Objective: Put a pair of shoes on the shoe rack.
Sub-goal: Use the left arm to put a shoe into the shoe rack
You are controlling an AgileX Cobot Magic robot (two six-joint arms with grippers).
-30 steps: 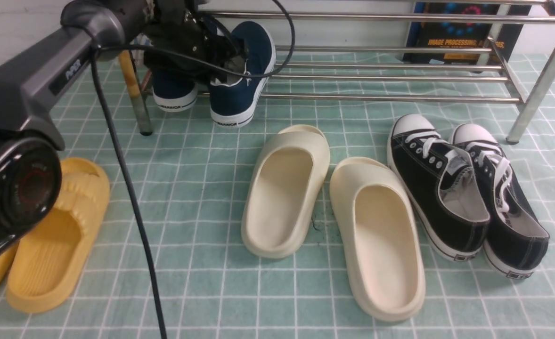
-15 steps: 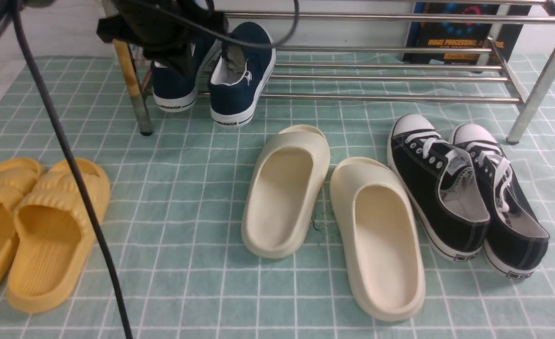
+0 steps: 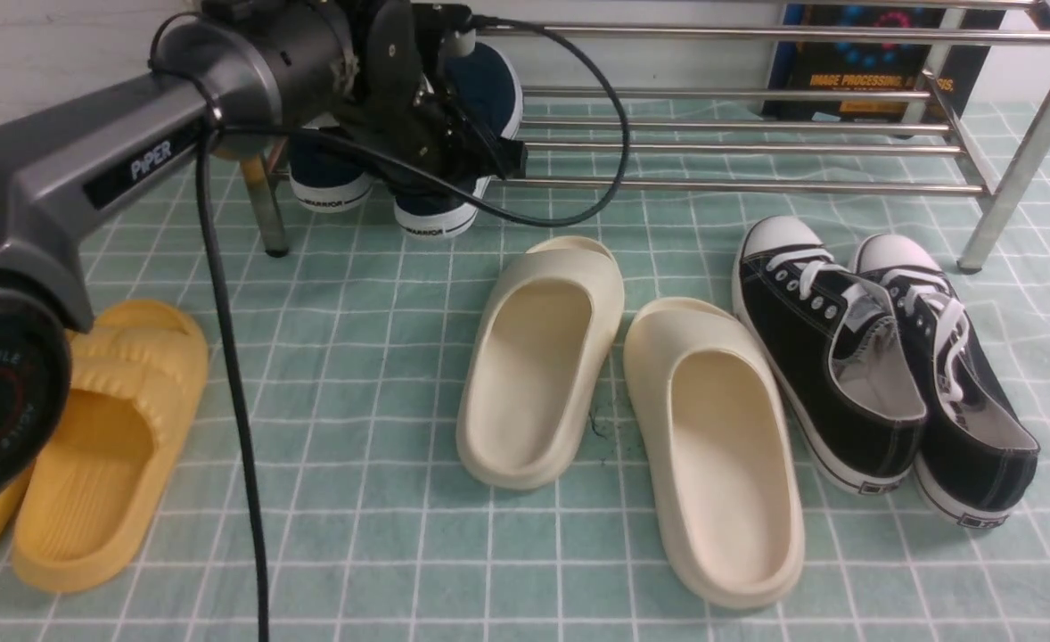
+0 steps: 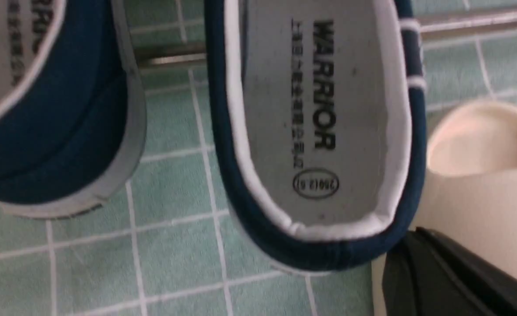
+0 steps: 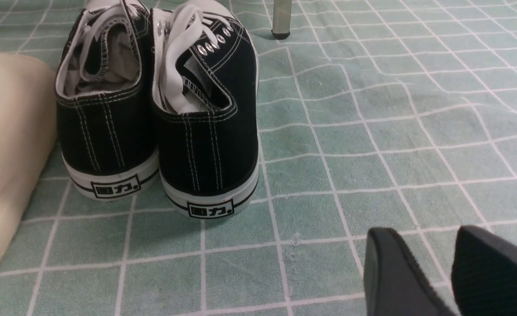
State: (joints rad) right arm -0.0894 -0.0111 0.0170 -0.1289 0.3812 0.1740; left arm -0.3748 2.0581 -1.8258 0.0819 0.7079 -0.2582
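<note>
The pair of shoes, navy slip-ons with white soles, rests on the low bars of the shoe rack (image 3: 739, 147) at its left end, heels toward me: the left shoe (image 3: 324, 174) and the right shoe (image 3: 492, 85). My left gripper (image 3: 498, 160) hangs just in front of the right shoe's heel and covers much of it. In the left wrist view the right shoe (image 4: 320, 109) shows its grey "WARRIOR" insole with the other shoe (image 4: 56, 123) beside it, and the left gripper (image 4: 412, 252) is shut, empty, next to the heel. The right gripper (image 5: 434, 254) is open above the cloth.
On the green checked cloth in front of the rack lie two cream slides (image 3: 534, 357) (image 3: 721, 446), black lace-up sneakers (image 3: 828, 357) (image 5: 157, 109) at the right and yellow slides (image 3: 106, 428) at the left. A dark book (image 3: 873, 62) stands behind the rack.
My left gripper shut next to the right navy shoe's heel. The arm swung up and away, then came back down in front of the shoes.
</note>
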